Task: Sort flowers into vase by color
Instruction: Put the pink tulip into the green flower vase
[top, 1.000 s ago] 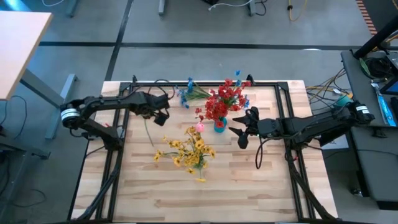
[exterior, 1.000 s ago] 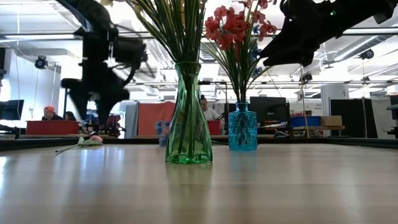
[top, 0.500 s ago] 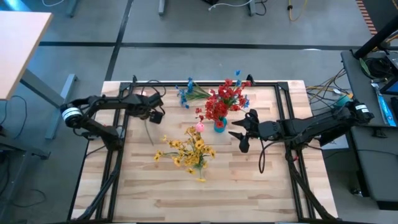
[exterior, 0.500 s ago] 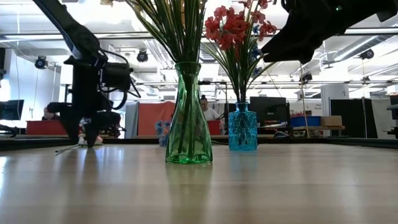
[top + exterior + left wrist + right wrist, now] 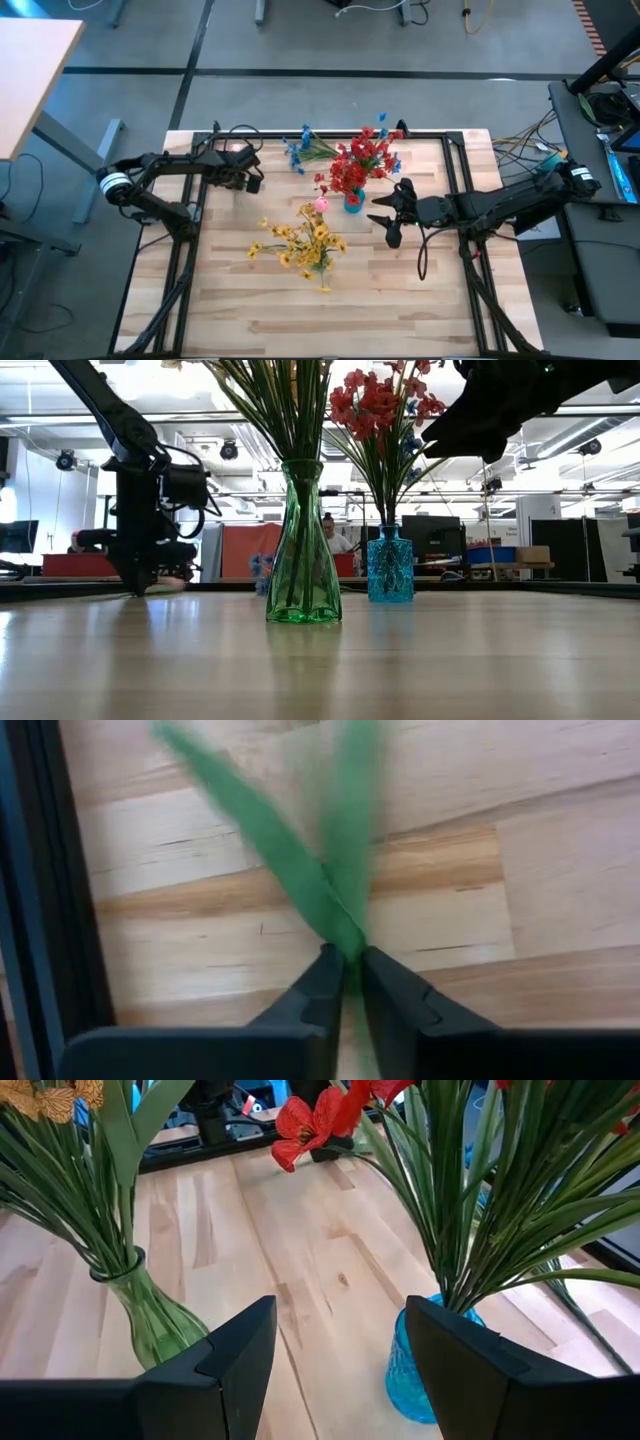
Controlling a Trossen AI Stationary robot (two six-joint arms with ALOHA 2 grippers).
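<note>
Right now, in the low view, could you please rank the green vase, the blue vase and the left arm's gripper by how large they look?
1. Left gripper, though its distance from the camera makes this unsure.
2. Green vase.
3. Blue vase, which may simply stand farther back.

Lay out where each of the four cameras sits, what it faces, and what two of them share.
High: overhead, looking down on the table; both arms show.
Low: at tabletop height, facing the room; left arm beside the green vase.
Left wrist: down at the left gripper, shut on a green stem.
Right wrist: past the open right gripper.
Shared: low and right wrist both show the blue vase.
</note>
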